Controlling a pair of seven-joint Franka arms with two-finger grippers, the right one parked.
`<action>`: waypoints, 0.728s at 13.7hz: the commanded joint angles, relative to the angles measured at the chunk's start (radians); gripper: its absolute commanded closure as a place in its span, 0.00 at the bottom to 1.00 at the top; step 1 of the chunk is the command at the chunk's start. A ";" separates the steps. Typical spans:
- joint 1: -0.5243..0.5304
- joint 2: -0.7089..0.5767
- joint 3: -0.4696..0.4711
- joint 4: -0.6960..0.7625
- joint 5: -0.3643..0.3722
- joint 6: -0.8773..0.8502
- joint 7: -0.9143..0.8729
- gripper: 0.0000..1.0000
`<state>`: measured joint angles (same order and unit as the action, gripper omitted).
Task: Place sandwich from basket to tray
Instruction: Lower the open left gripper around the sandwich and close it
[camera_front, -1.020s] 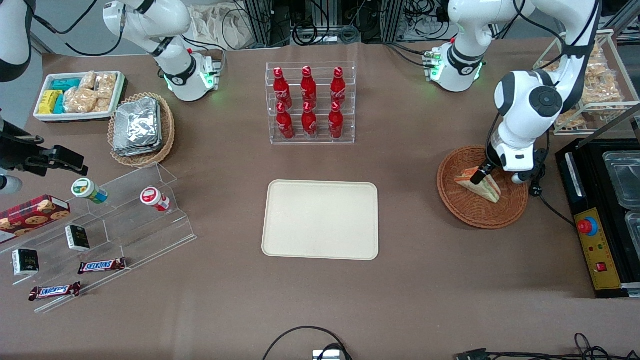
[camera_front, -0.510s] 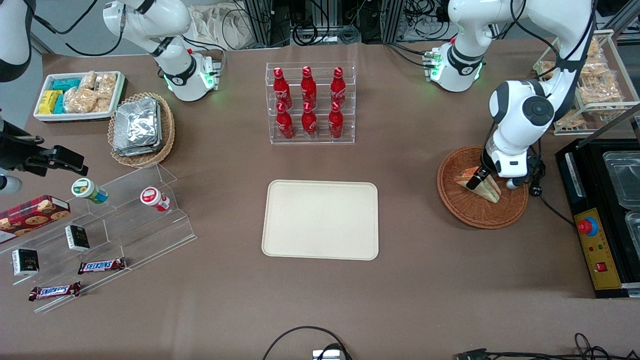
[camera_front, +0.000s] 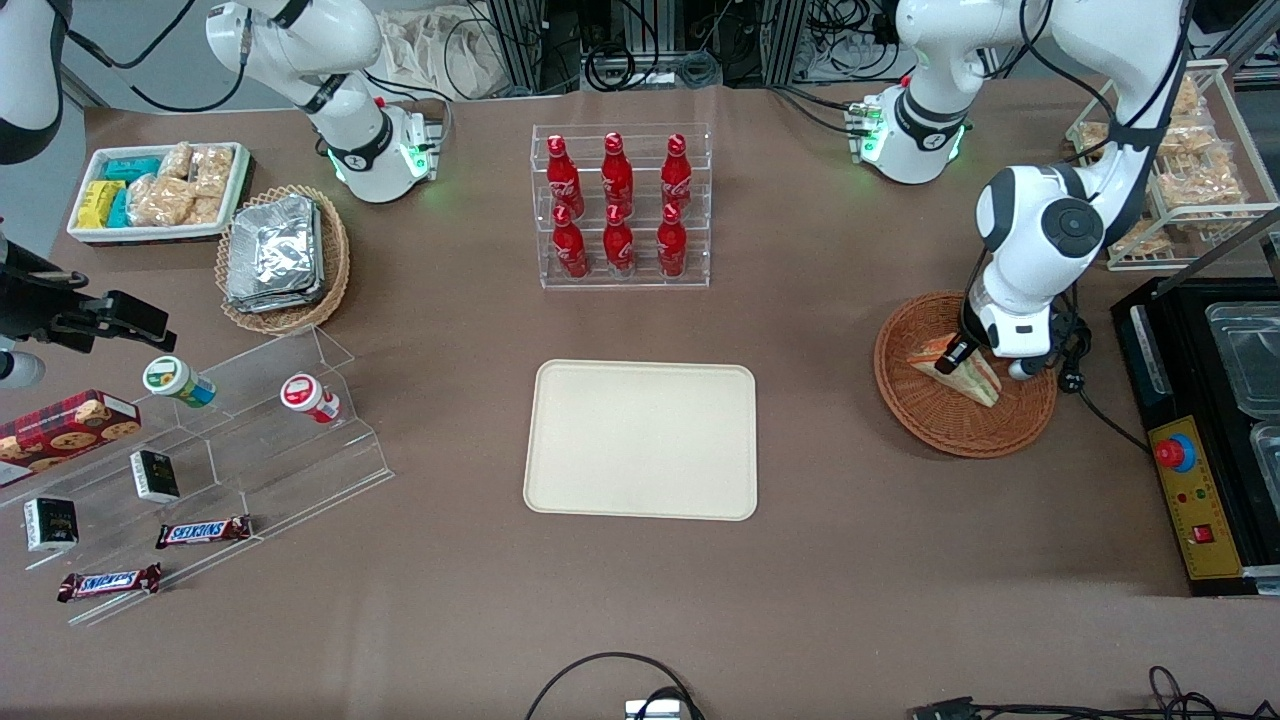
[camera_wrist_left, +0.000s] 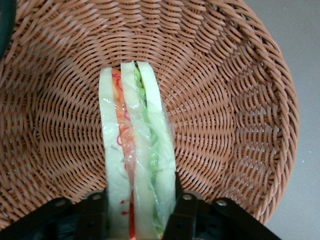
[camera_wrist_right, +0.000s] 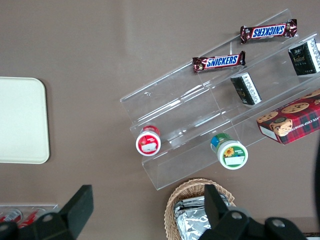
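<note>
The sandwich (camera_front: 978, 376), a wedge of pale bread with orange-red and green filling, stands on edge in the round reddish-brown wicker basket (camera_front: 950, 425) at the working arm's end of the table. My left gripper (camera_front: 964, 360) is down in the basket with a finger pressed on each bread face. The left wrist view shows the sandwich (camera_wrist_left: 137, 145) between the black fingers (camera_wrist_left: 181, 210) of my gripper (camera_wrist_left: 139, 220), over the basket weave (camera_wrist_left: 225, 100). The cream-beige tray (camera_front: 640, 440) lies bare at the table's middle, toward the parked arm from the basket; its corner shows in the right wrist view (camera_wrist_right: 22, 120).
A clear rack of red bottles (camera_front: 620, 205) stands farther from the camera than the tray. A black machine (camera_front: 1210, 430) sits beside the basket at the table end, and a white wire rack of snack bags (camera_front: 1190, 170) stands farther back. A clear stepped shelf (camera_front: 250, 440) lies toward the parked arm.
The left arm has come down over the basket, bringing the fingers onto the sandwich. The sandwich and basket have stayed in place.
</note>
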<state>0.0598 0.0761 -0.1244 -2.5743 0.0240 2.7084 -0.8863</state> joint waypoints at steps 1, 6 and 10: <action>0.000 0.013 0.003 -0.014 0.048 0.051 -0.017 0.78; -0.006 -0.033 0.002 -0.012 0.056 0.024 0.010 0.86; -0.008 -0.133 -0.001 0.005 0.059 -0.128 0.133 0.86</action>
<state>0.0580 0.0284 -0.1265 -2.5651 0.0652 2.6569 -0.8017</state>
